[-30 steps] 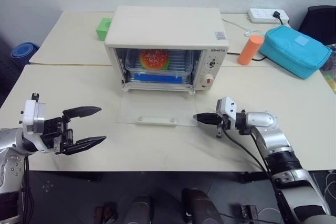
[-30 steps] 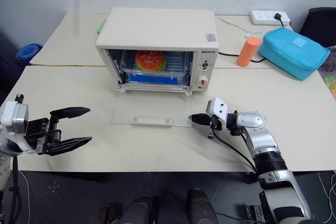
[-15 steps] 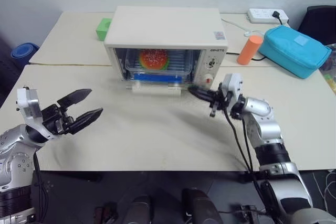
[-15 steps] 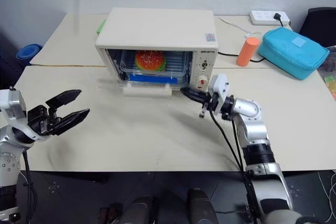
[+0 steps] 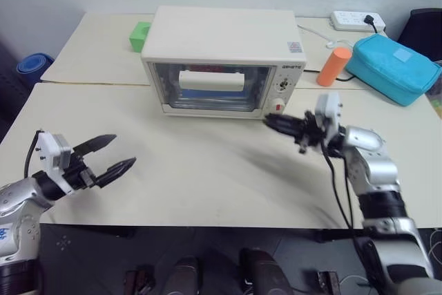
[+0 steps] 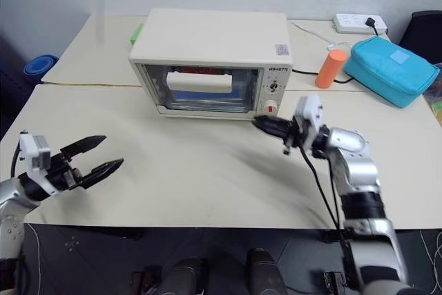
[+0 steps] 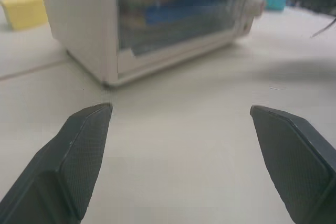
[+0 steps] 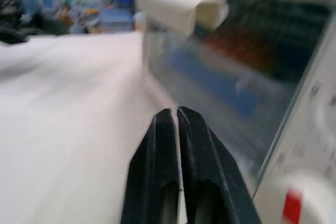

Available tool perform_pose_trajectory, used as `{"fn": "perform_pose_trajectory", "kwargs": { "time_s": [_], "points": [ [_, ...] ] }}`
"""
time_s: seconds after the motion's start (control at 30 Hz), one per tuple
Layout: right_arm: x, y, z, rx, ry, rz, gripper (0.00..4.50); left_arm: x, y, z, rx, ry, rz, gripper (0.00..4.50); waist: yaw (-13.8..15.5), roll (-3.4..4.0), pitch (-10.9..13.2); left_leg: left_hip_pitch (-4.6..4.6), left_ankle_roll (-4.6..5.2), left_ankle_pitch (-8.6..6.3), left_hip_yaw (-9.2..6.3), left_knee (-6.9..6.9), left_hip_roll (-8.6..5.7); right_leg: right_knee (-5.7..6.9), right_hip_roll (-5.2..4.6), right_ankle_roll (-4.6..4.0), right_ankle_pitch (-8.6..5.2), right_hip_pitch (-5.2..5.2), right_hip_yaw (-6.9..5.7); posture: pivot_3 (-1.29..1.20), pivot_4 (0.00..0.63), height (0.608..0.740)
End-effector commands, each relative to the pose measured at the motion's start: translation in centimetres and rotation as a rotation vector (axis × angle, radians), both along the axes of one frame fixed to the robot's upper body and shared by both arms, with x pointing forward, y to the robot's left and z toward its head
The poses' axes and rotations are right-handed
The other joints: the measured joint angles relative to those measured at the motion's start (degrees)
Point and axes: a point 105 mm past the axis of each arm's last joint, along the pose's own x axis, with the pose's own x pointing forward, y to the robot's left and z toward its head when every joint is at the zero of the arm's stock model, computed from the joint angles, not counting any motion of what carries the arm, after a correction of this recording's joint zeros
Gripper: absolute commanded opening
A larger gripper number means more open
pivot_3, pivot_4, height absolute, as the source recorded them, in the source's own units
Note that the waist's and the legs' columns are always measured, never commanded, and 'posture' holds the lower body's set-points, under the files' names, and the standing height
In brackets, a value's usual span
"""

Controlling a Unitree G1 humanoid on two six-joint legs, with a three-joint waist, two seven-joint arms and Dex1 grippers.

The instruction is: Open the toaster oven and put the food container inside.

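The cream-white toaster oven [image 5: 221, 32] stands at the table's middle back with its glass door up and closed, the white bar handle [image 5: 210, 79] at the door's top. Through the glass the food container [image 7: 181, 11] shows as a blue and orange blur inside. My right gripper [image 5: 271, 121] is shut and empty. It points left, just in front of the oven's lower right corner, below the red knob [image 5: 278, 106]. My left gripper [image 5: 124, 150] hangs open and empty over the table's front left, well away from the oven.
A teal zip bag [image 5: 394, 67], an orange cylinder [image 5: 331, 67] and a white power strip [image 5: 356, 18] lie at the back right. A green block [image 5: 140, 32] sits behind the oven's left side. The table's front edge runs well below both grippers.
The oven door, flat on the table a second ago, has swung up and closed. My right gripper rose with it toward the oven's front. My left gripper drifted a little left and down.
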Motion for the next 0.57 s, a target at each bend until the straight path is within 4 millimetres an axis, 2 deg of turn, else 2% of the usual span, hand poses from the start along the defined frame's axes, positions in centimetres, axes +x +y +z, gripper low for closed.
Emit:
{"fn": "perform_pose_trajectory", "kwargs": {
  "time_s": [0.03, 0.1, 0.17, 0.3, 0.4, 0.57],
  "points": [
    [-3.1, -0.7, -1.6, -0.133, -0.024, 0.088, 1.22, -1.1, 0.1, 0.3, 0.117, -0.027, -0.048, 4.5, 0.0, 0.0, 0.0, 0.01, 0.02, -0.01, 0.0, 0.0, 0.0, -0.22, 0.0, 0.0, 0.0, 0.03, 0.0, 0.0, 0.15, 0.74],
    [-4.8, -1.6, -4.2, -0.224, 0.007, 0.101, 1.67, -1.3, 0.5, -1.0, 0.147, 0.006, -0.048, 4.5, -0.1, 0.02, 0.0, 0.06, 0.04, -0.02, 0.06, 0.06, 0.0, -0.23, -0.01, 0.0, 0.0, 0.08, 0.05, 0.0, 0.15, 0.74],
    [-6.0, -2.3, -5.8, -0.26, 0.025, 0.098, 2.14, -1.5, 0.5, -2.0, 0.175, 0.012, -0.057, 4.5, 0.1, -0.01, 0.0, 0.28, 0.07, -0.09, 0.12, -0.06, 0.1, -0.24, 0.0, 0.01, 0.0, 0.2, -0.04, 0.0, 0.15, 0.74],
    [-6.7, -2.7, -5.6, -0.182, 0.054, 0.055, 3.58, -1.4, -0.4, -2.5, 0.181, -0.01, -0.071, 4.5, -0.2, 0.04, 0.0, 0.24, 0.24, -0.15, 0.23, 0.05, 0.09, -0.19, -0.01, 0.01, 0.02, 0.15, 0.05, 0.0, 0.15, 0.74],
    [-6.7, -2.9, -5.1, -0.168, 0.043, 0.018, 4.48, -1.5, -0.5, -2.3, 0.17, -0.018, -0.073, 4.5, -0.1, 0.03, 0.0, 0.27, 0.24, -0.15, 0.22, 0.04, 0.13, -0.17, 0.0, -0.01, 0.05, 0.15, 0.05, 0.0, 0.15, 0.74],
    [-6.4, -3.2, -4.6, -0.135, 0.02, -0.034, 4.48, -2.1, -0.3, -2.5, 0.174, -0.013, -0.065, 4.5, 0.1, 0.04, 0.0, 0.23, 0.21, -0.15, 0.19, 0.01, 0.14, -0.22, -0.01, -0.02, 0.06, 0.13, 0.01, 0.0, 0.15, 0.74]
  ]
}}
